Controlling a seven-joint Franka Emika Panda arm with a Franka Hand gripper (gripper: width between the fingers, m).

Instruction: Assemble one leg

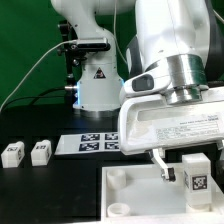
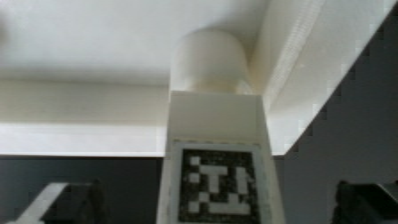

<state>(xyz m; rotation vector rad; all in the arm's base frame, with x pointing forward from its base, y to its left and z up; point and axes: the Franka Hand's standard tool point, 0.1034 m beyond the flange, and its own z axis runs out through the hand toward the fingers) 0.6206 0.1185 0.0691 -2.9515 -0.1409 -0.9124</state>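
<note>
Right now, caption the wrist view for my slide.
Tagged leg inside the open pincer, pointing toward the white top's corner.

Black tabletop (image 1: 50,192), green backdrop (image 1: 25,40)

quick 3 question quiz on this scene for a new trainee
1. How many legs lie to the exterior view's left of the marker board?
2. True or false: the hand is shut on a leg.
3. The leg nearest the hand is at: A the marker board, B the white top, C a shelf.
Key: 1 two; 2 false; 3 B.
</note>
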